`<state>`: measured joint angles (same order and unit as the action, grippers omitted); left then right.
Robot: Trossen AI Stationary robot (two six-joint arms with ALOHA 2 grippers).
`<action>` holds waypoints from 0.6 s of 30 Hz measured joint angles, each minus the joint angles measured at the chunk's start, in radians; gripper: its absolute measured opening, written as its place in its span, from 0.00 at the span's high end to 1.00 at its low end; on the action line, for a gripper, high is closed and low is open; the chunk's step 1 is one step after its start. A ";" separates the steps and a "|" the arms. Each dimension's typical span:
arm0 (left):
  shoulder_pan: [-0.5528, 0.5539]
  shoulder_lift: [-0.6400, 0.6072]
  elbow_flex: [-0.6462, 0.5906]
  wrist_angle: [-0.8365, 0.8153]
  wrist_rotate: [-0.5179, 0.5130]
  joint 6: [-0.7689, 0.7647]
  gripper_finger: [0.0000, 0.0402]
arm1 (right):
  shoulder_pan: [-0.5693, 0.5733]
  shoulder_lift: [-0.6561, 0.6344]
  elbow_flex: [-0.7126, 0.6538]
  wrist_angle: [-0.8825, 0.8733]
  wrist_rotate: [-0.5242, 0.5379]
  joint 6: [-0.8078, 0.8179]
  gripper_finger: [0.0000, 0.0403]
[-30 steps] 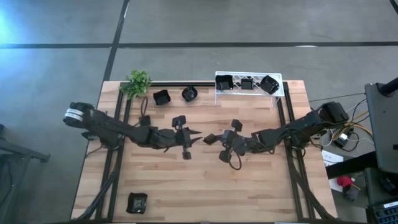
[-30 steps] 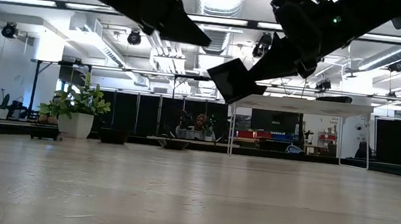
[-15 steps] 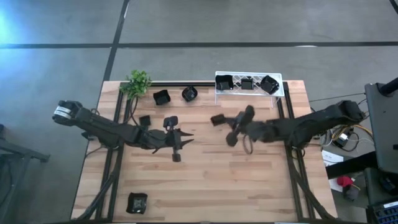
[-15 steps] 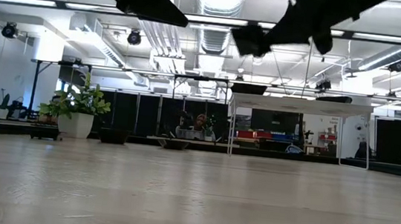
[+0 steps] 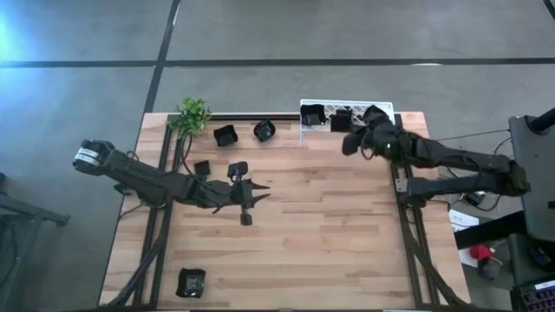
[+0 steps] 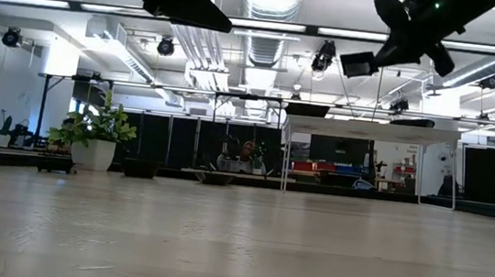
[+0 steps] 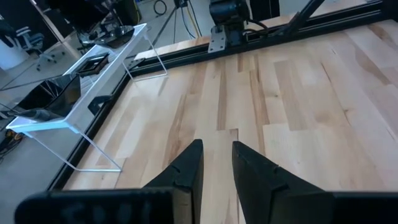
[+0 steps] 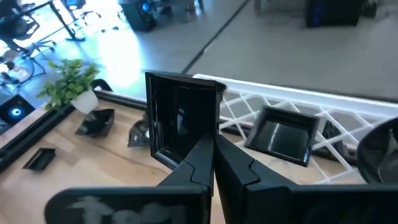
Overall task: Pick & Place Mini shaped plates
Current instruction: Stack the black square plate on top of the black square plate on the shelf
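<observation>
Holding a square plate (image 8: 181, 115) pinched by one thin rim, the right gripper (image 5: 358, 139) hangs just in front of the white rack (image 5: 389, 121) at the back of the worktop (image 5: 295, 251), jaws clamped on that edge. The plate stands on edge in the grip, so I judge it could twist or slip free on the way down. It could also catch the rack's lattice or knock one of the plates already there, since the free spot between them looks tight. A drop from this height would likely send it skidding off the rack.

The left gripper (image 5: 257, 187) waits over the middle of the worktop, jaws a little apart and empty.

Counting from the overhead view:
- three plates sit on the rack
- one plate is in the right gripper
- two plates lie on the wood beside the small green plant (image 5: 192, 114)
- one plate sits near the front left corner (image 5: 191, 282)
- one smaller dark plate lies near the left arm
</observation>
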<state>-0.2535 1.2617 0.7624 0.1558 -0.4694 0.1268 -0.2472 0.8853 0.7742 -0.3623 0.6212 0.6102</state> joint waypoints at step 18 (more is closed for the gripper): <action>0.000 0.000 0.000 0.001 0.000 0.000 0.80 | -0.514 0.115 0.000 -0.001 -0.463 -0.050 0.98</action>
<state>-0.2535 1.2617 0.7624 0.1570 -0.4694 0.1272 -0.7614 1.0005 0.7742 -0.3635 0.1585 0.5604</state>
